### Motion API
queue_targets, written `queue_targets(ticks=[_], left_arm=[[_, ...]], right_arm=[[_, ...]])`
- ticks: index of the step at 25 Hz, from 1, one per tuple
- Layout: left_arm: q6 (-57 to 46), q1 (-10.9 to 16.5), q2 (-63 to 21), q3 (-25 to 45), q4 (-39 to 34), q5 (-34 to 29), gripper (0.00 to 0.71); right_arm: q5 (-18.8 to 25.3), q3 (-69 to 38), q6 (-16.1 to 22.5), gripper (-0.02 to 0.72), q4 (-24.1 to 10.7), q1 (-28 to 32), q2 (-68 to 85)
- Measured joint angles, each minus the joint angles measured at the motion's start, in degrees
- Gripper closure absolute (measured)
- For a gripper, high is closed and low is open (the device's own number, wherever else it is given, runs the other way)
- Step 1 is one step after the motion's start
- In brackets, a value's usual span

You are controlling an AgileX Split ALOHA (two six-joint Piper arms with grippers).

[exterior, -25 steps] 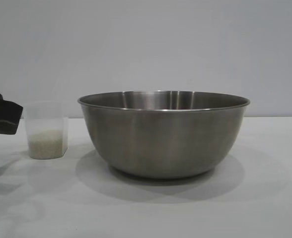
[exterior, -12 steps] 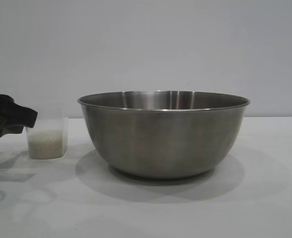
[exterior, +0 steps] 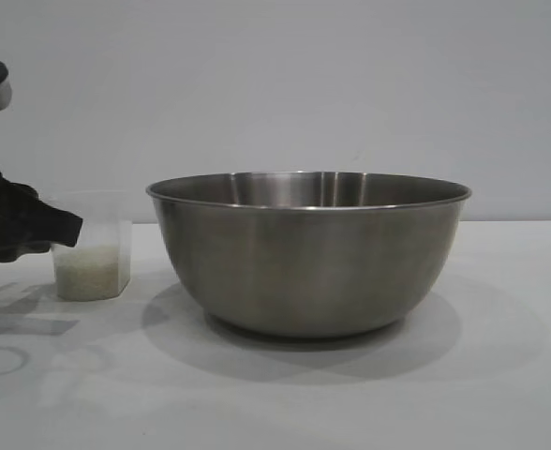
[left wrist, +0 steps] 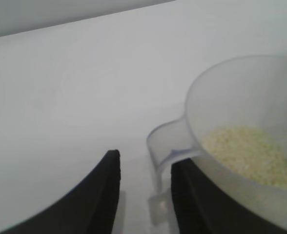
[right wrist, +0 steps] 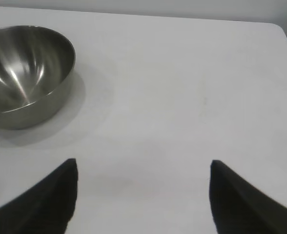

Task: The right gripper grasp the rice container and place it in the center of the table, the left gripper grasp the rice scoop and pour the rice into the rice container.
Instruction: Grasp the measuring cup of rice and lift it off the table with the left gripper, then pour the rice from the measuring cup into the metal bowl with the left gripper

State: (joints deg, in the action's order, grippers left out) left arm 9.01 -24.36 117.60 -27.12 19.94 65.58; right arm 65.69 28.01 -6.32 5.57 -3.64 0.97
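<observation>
Now, your left gripper (left wrist: 141, 190) sits at rice scoop (exterior: 91, 246), left of rice container (exterior: 308, 253) — fingers part-open astride loop handle (left wrist: 163, 151), not clamped. Rice (left wrist: 248, 156) lies in scoop. Container stands mid-table (exterior: 500, 375). Your right gripper (right wrist: 143, 195) hangs back right of container — fingers spread wide, empty.
</observation>
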Motion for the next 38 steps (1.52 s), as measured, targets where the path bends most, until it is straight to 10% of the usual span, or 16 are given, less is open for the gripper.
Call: queue_targets(ticks=[6, 13, 38], left_arm=[[0.9, 0.0, 0.0, -1.2, 0.0, 0.0, 0.438], [2.4, 0.0, 0.0, -2.0, 0.0, 0.0, 0.71], [21.8, 0.0, -14.6, -2.1, -7.4, -0.7, 0.71]], right_arm=[[0.0, 0.0, 0.0, 0.223, 0.0, 0.0, 0.0], [0.0, 0.0, 0.0, 0.223, 0.0, 0.0, 0.0], [0.0, 0.0, 0.0, 0.223, 0.0, 0.0, 0.0]])
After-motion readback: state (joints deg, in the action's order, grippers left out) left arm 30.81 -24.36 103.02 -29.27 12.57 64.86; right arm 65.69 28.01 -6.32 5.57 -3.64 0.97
